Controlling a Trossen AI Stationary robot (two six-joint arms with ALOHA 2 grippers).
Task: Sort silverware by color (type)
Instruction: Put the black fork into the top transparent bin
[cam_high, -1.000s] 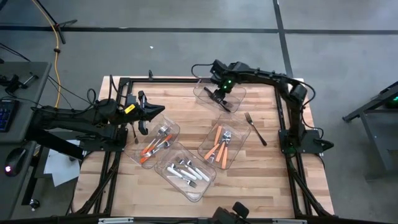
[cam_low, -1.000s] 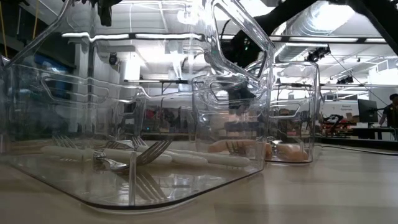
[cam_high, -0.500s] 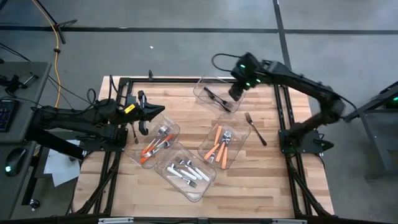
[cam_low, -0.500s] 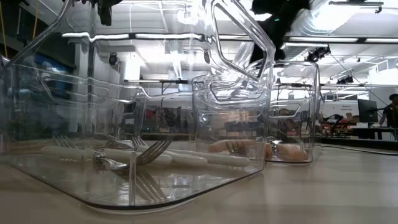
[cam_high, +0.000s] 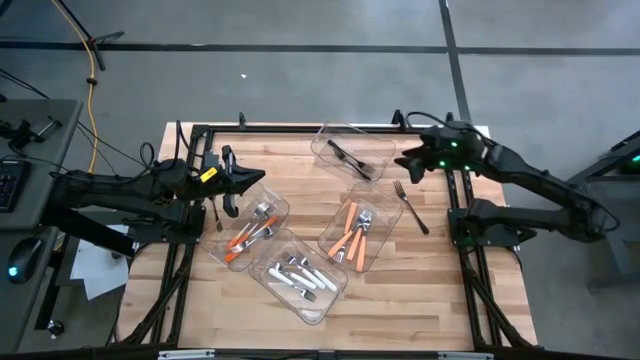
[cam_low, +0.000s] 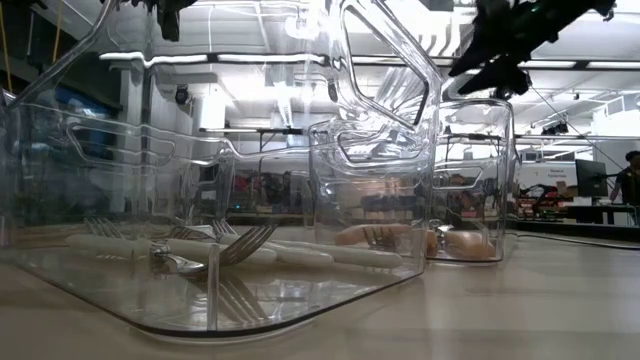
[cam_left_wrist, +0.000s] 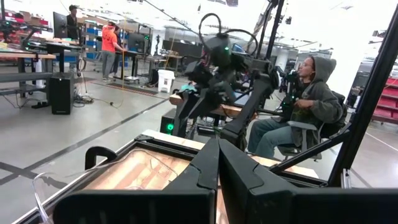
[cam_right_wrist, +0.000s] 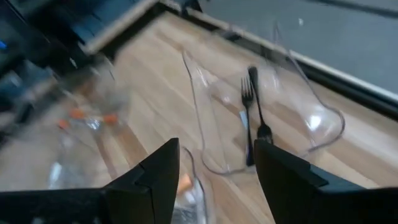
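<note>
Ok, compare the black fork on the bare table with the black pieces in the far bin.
The black fork lies loose on the wooden table, outside every bin; the black pieces rest inside the far clear bin. The loose fork lies beside the orange-handled bin; the binned pieces lie side by side. All three are black.

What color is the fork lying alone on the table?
Black, clearest in the high view: fork.

Four clear plastic bins (cam_high: 352, 152) are spread over the wooden tabletop (cam_high: 430, 270); a seated person (cam_left_wrist: 298, 106) is seen beyond
</note>
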